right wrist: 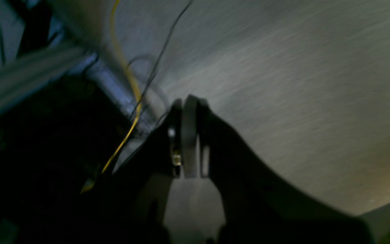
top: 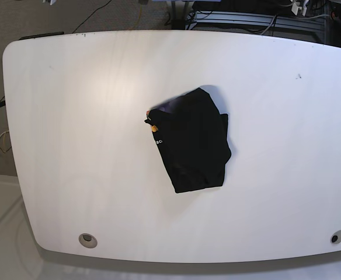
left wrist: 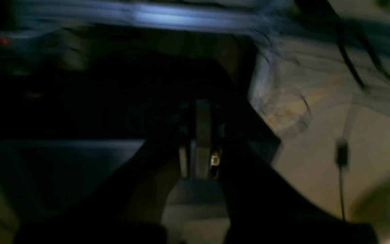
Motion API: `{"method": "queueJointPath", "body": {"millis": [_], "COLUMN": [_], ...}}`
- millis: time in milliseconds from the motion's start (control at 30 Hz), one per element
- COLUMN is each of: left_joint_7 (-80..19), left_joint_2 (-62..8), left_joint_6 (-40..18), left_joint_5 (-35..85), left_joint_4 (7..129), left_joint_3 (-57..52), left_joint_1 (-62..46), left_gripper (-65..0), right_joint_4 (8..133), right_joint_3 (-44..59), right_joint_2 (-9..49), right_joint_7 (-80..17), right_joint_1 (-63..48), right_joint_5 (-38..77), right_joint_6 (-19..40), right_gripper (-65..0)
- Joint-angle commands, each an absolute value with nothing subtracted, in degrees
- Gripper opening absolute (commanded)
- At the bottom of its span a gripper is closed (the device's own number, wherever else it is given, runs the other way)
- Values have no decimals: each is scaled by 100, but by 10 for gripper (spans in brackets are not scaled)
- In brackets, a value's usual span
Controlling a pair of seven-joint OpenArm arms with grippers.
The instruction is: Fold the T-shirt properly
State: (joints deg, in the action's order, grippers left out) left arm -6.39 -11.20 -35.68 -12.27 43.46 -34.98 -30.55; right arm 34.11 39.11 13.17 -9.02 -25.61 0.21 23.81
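The T-shirt [top: 192, 140] lies folded into a compact, roughly rectangular black bundle near the middle of the white table [top: 71, 116], tilted so that its long sides run slantwise across the tabletop. A small orange-and-white mark [top: 155, 129] shows at its left edge in the base view, and one layer juts out a little along the right edge. Nothing touches the garment, and only the tips of both grippers appear at the top edge of the base view. Two round grommets sit near the table's front edge, one at the left [top: 88, 238] and one at the right [top: 334, 237], and cables [top: 264, 20] trail on the floor beyond the far edge. In the left wrist view, which is dark and blurred, the left gripper [left wrist: 201, 135] has its jaws pressed together with nothing between them, over dim floor and wires. In the right wrist view the right gripper [right wrist: 189, 135] is likewise closed and empty, seen against a pale grey surface, with a yellow cable [right wrist: 127, 88] running just beside it.
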Motion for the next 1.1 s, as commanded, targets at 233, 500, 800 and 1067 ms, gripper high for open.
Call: {"method": "queueJointPath", "body": {"millis": [233,500,800,1067], "left_joint_7": [901,1622,1640,1578], "left_joint_2": [-1560,-1587,-1393,-1059], "left_joint_6": [-2756,-1965,-1349,-919], "left_joint_5": [-1244,-1244,-1244,-1235], "left_joint_4": [2343,1420,971,760], "left_joint_3": [-2527,-1349,-321,330], "left_joint_1": [-2545,-2018,-1332,-796], "left_gripper": [-650,-650,-650,-650], "right_joint_4": [2053,1745,1727,1314], "right_joint_3": [2958,2158,1314,505], "right_joint_2": [1376,1147,778,523], "right_joint_7": [-22,66,66,268], "right_joint_1": [-2044,-1692,-1499,-1182], "right_joint_5": [22,22,13,13], "right_joint_6": [2316,2308,1824,1393], "right_gripper": [-650,-650,-650,-650]}}
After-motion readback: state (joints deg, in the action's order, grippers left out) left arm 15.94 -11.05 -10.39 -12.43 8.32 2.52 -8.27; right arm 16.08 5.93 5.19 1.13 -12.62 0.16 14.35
